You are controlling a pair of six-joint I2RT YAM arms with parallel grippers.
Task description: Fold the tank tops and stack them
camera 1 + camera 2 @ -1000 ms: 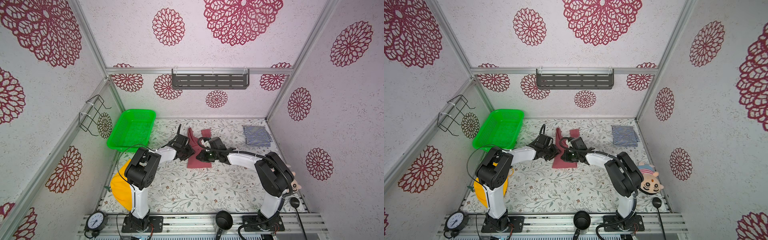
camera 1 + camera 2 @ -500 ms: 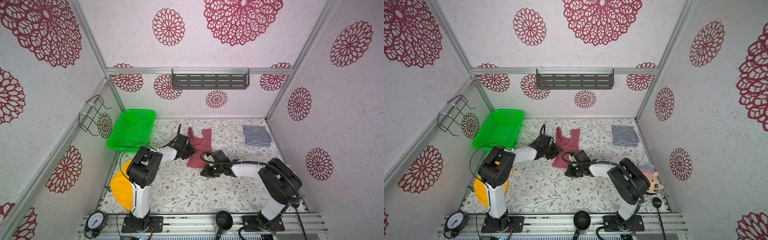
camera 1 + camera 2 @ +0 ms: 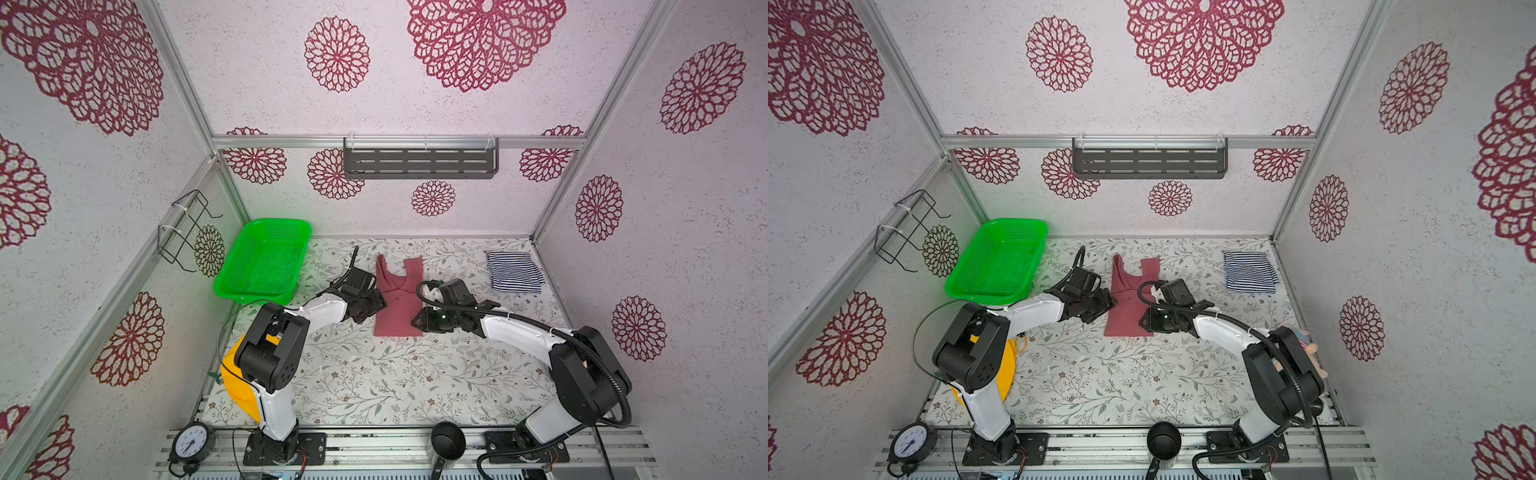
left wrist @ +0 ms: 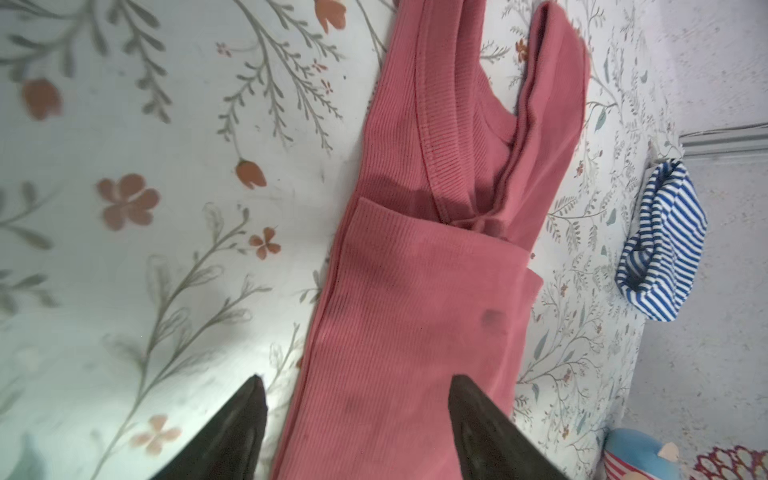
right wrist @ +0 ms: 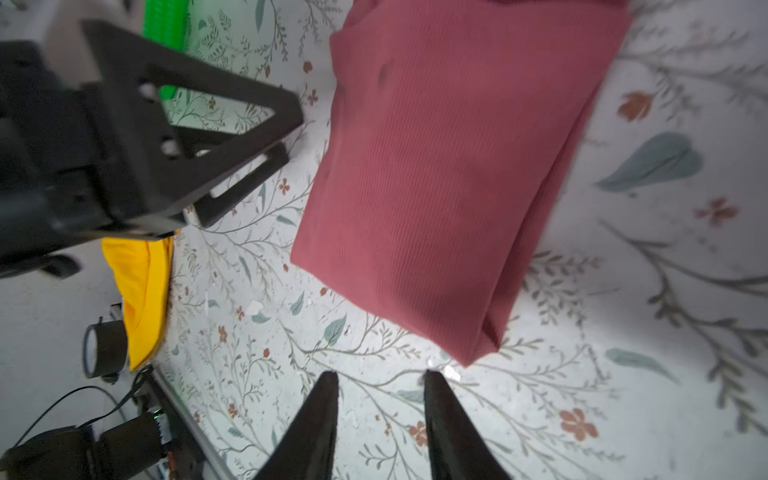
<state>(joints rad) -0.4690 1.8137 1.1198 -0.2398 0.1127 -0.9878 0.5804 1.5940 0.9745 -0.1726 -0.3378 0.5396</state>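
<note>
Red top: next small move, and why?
Probably close the right gripper on the bottom corner of the red top and fold it toward the straps: it lies unheld with its lower part folded up, that corner just ahead of the open jaws, and the striped top is already folded.

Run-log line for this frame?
red tank top: lower part folded up, lying flat | striped tank top: folded, far-right corner | left jaws: open, empty | right jaws: open, empty
</note>
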